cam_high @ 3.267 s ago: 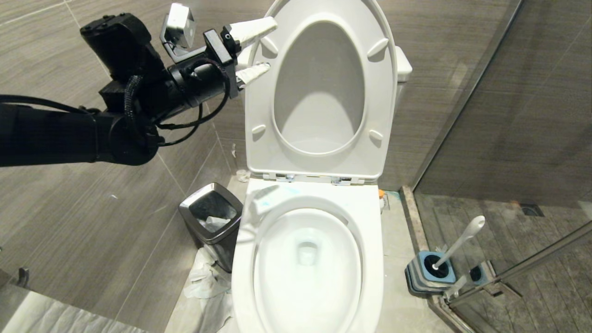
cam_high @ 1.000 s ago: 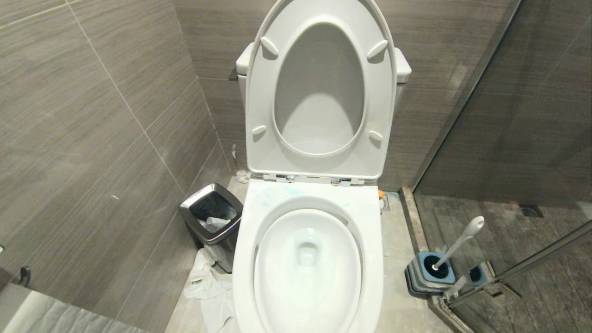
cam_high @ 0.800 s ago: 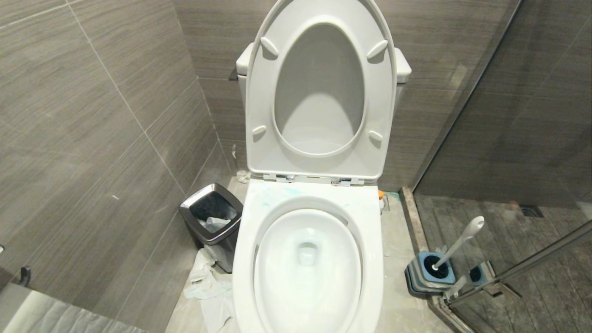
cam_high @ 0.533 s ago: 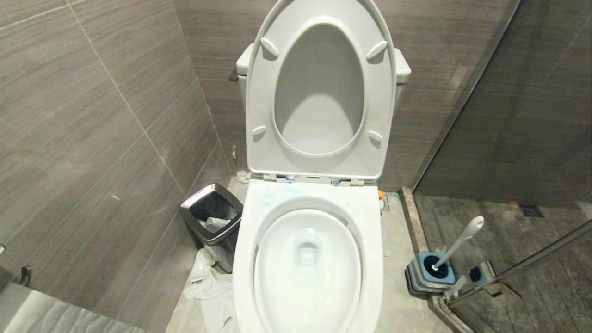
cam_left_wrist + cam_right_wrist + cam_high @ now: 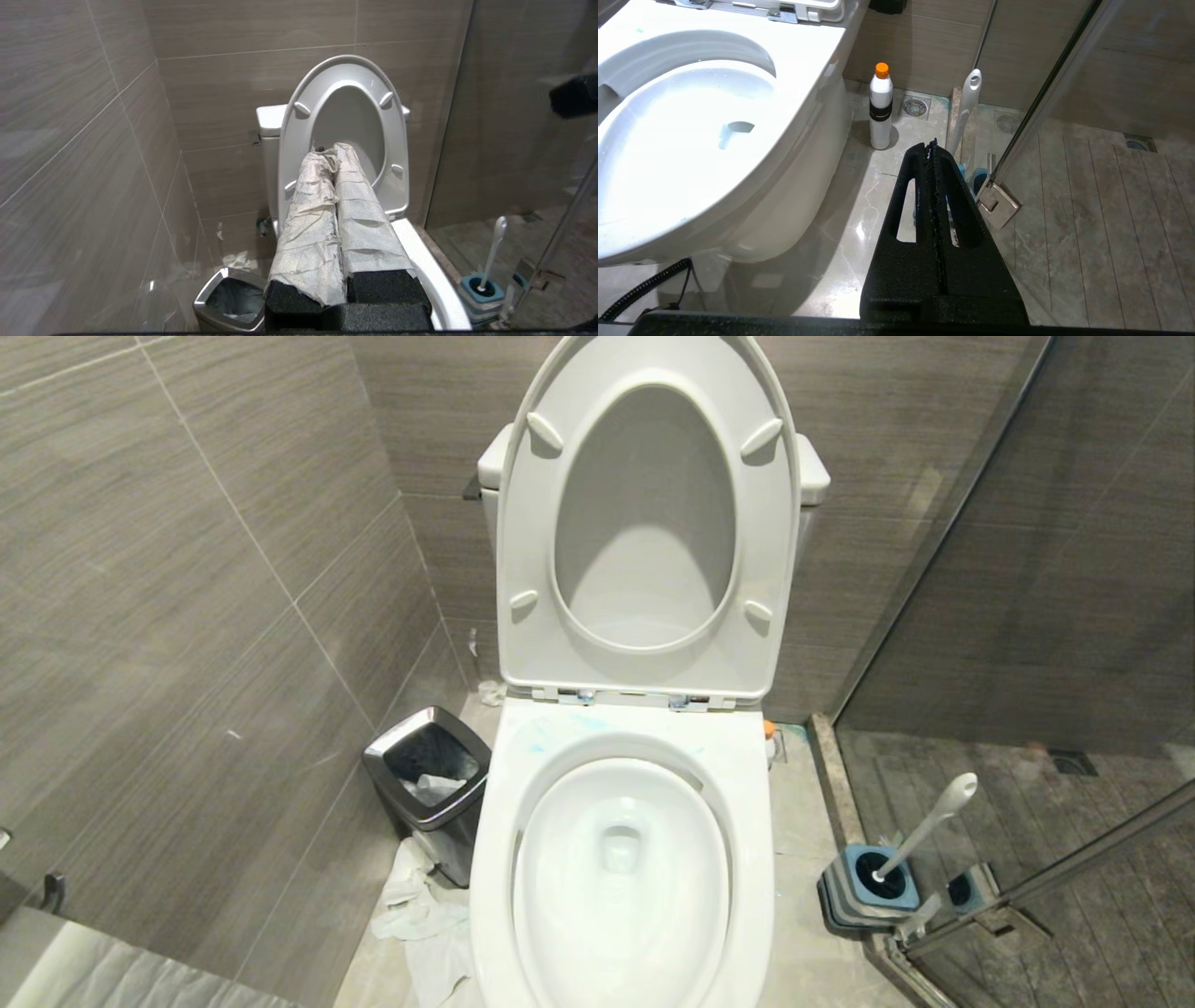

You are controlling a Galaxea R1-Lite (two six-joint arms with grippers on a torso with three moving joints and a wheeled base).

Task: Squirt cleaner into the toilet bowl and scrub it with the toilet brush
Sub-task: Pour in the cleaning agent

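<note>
In the head view the toilet bowl (image 5: 621, 859) fills the centre with its seat and lid (image 5: 644, 523) raised against the tank, and faint turquoise smears of cleaner (image 5: 551, 733) mark the rim at about 11 o'clock from the basin. At 9 o'clock from the bowl stands a steel-rimmed black bin (image 5: 428, 784), just beside the ceramic, with crumpled white paper (image 5: 415, 910) on the floor below it. At 3 o'clock, well apart from the bowl, the toilet brush (image 5: 924, 831) leans in its square blue-and-grey holder (image 5: 864, 891) next to the glass shower door's hinge; neither arm shows here. In the left wrist view the left gripper (image 5: 332, 151), its fingers wrapped in white paper, has its jaws pressed together with nothing between them, raised in front of the lifted seat, the bin at 7 o'clock and the brush at 4 o'clock. In the right wrist view the right gripper (image 5: 931, 144) is well above the floor, its black jaws closed flat on each other and empty; the white cleaner bottle (image 5: 880, 107) with its orange cap stands upright on the floor at 11 o'clock from the tips, just beside the bowl, and the brush handle rises at 1 o'clock, just behind the tips.
</note>
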